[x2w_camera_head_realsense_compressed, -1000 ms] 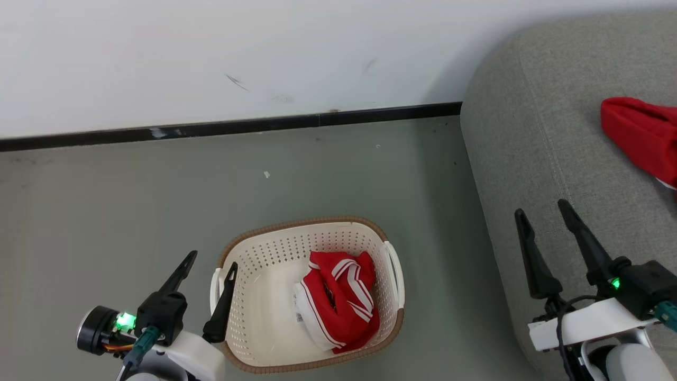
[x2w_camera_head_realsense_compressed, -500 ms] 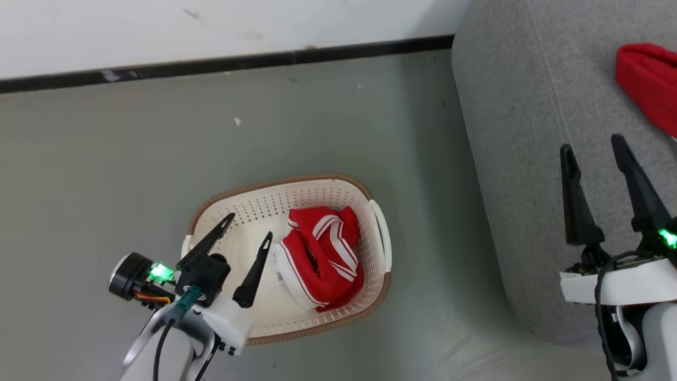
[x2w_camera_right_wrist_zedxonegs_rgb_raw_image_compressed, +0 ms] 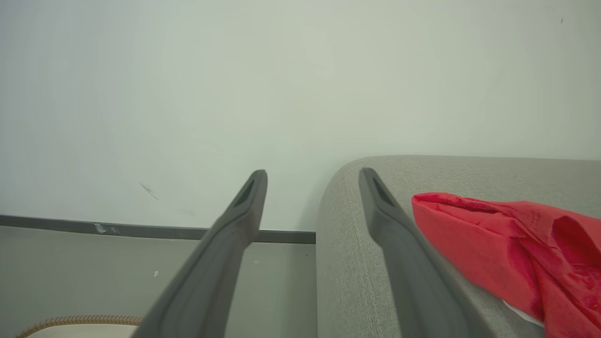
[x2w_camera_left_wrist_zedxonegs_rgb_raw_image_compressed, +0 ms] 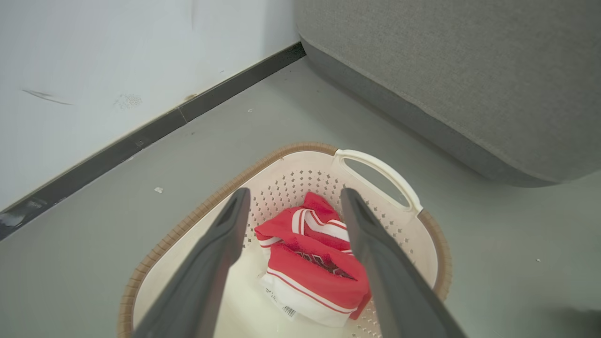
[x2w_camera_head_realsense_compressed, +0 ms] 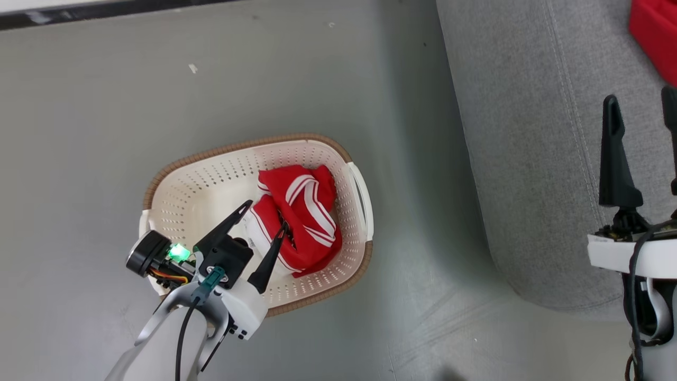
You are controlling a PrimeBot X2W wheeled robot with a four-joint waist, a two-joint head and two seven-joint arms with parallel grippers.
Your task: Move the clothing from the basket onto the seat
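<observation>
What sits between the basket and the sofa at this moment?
A bare strip of grey floor separates the basket from the sofa; the head view shows it plainly.

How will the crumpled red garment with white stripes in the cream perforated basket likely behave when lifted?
The red white-striped garment lies bunched in soft folds, so it will probably hang floppy and unfold from a pinch. It looks thin, so likely light; the cream perforated plastic basket should hardly shift. Hanging ends may drag over the brown woven-look rim.
</observation>
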